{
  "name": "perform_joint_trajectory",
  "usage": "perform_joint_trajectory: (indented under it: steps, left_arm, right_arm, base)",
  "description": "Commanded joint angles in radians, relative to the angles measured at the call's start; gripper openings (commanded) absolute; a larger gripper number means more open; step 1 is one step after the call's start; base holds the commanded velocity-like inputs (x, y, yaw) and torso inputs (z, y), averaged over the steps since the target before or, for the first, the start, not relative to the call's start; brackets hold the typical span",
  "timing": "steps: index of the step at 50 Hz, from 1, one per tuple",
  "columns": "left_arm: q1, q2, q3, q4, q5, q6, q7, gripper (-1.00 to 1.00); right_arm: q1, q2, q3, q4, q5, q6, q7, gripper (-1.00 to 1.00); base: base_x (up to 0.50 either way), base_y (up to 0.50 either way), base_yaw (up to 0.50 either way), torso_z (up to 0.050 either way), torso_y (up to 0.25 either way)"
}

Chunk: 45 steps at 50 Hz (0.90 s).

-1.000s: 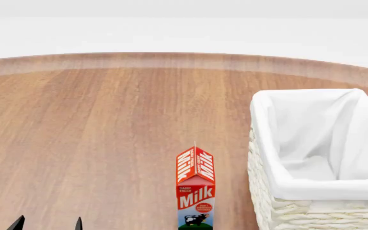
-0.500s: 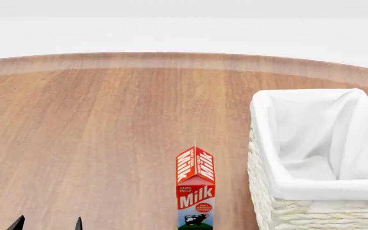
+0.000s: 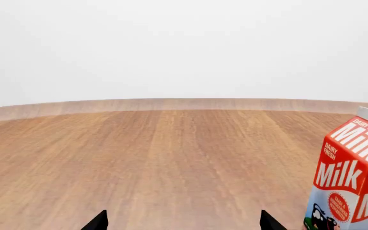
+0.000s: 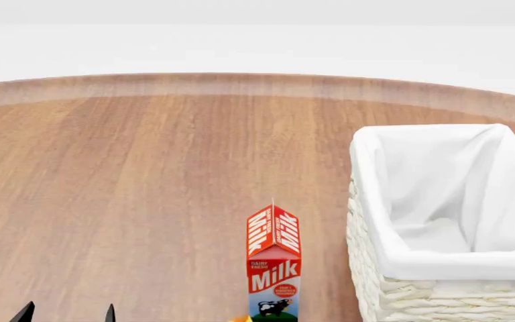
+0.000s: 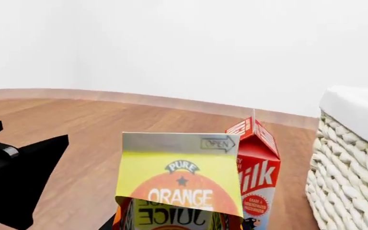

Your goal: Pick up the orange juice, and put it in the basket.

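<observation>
The orange juice [image 5: 180, 184], a yellow-green carton with an orange panel, fills the near middle of the right wrist view. My right gripper [image 5: 178, 224] is shut on it, with dark fingers showing at both of its sides. In the head view only an orange sliver of the orange juice [image 4: 239, 318] shows at the bottom edge, left of the milk carton's foot. The basket [image 4: 374, 201], cream wicker with a white liner, stands at the right with its woven wall [image 5: 353, 177] beyond the milk. My left gripper [image 4: 68, 313] [image 3: 182, 223] is open over bare wood.
A red-and-white milk carton [image 4: 273, 265] [image 5: 256, 172] [image 3: 350, 182] stands upright just left of the basket and right behind the orange juice. The round wooden table [image 4: 150, 168] stretches far and left. My left arm's black body [image 5: 17, 184] is beside the juice.
An orange sliver of the juice carton has come up into the head view's bottom edge beside the milk. The left gripper, milk and basket have not moved.
</observation>
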Motion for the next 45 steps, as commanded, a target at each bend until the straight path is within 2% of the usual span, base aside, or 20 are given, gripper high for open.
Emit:
perform_joint_trajectory:
  steps: [1,45]
  left_arm:
    - [-0.001,-0.003,0.004,0.0,-0.003,0.001,-0.004,1.0]
    - [-0.005,-0.014,0.019,-0.002,-0.014,0.006,-0.017,1.0]
  right_arm:
    - [-0.01,0.026,0.004,-0.129,-0.055,0.051,0.023,-1.0]
    - [0.008,0.076,0.015,-0.483,-0.093,0.282,0.062,-1.0]
  base:
    - [0.0,0.0,0.0,0.0,0.0]
    - [0.0,0.0,0.0,0.0,0.001]
